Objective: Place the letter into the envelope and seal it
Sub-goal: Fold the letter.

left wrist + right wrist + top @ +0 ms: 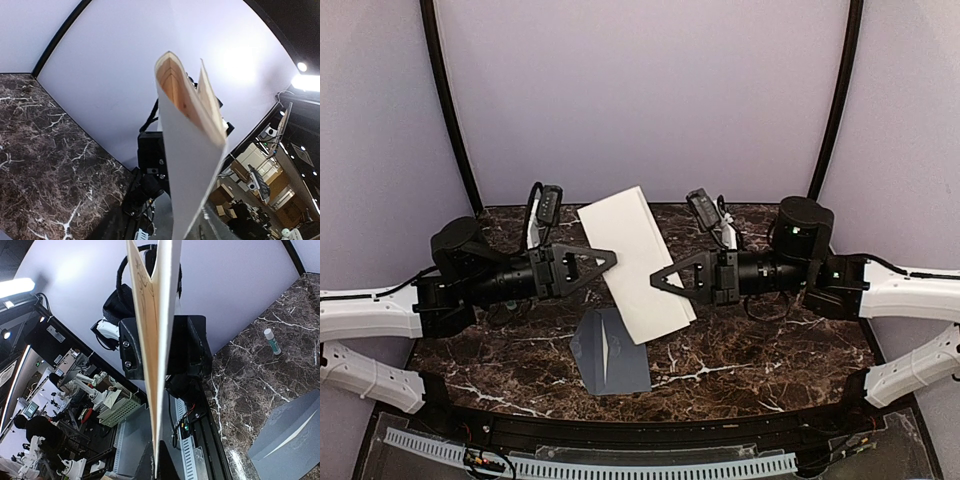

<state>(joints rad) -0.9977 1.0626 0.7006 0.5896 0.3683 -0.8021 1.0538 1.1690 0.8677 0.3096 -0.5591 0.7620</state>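
The letter (635,260) is folded and held up in the air above the table, tilted, between my two grippers. My right gripper (658,279) is shut on its lower right edge. In the right wrist view the letter (157,340) runs edge-on down into the closed fingertips (150,471). My left gripper (610,258) meets the letter's left edge, and its fingers show blurred and apart at the bottom of the left wrist view, where the letter's (190,165) folds gape at the top. The grey-blue envelope (612,352) lies flat on the table below the letter, and in the right wrist view the envelope (290,435) is at lower right.
The dark marble table (770,350) spans the workspace. A small white glue stick (271,341) lies on it in the right wrist view. Black curved posts (450,110) rise at both back corners. A perforated strip (620,465) runs along the near edge.
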